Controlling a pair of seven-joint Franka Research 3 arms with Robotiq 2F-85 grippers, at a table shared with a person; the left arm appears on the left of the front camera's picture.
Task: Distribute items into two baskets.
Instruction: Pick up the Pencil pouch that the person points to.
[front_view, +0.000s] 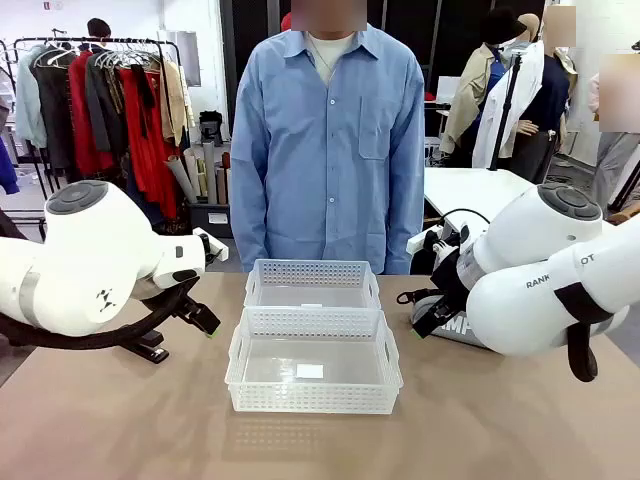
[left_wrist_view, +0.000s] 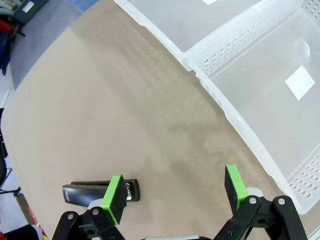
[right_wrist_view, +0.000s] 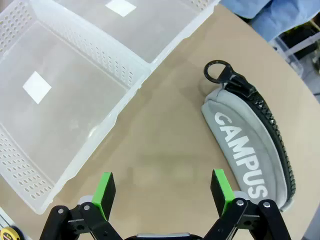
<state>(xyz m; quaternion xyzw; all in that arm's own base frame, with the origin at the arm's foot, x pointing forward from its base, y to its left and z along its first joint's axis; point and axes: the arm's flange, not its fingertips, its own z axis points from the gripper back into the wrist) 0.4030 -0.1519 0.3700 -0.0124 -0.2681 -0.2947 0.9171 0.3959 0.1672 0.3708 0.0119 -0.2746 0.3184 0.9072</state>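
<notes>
Tan table (front_view: 100, 430), front view: two empty baskets (front_view: 312, 398) stand end to end before a person, with the stapler (front_view: 148, 350) left of them near the left gripper (front_view: 203, 318) and the pouch (front_view: 455, 326) right of them by the right gripper (front_view: 411, 315). Left wrist view: jaws wide and empty, stapler (left_wrist_view: 82, 192) lying on the side away from the baskets, partly behind one finger. Right wrist view: jaws likewise wide and empty, pouch (right_wrist_view: 245, 150) flat beside the baskets; the step is judged pre-grasp, and each gripper must next shift away from the baskets to centre over its item, then descend and close.

Left gripper (left_wrist_view: 175, 192) and right gripper (right_wrist_view: 162, 192) both low, angled downward, jaws spread wide
</notes>
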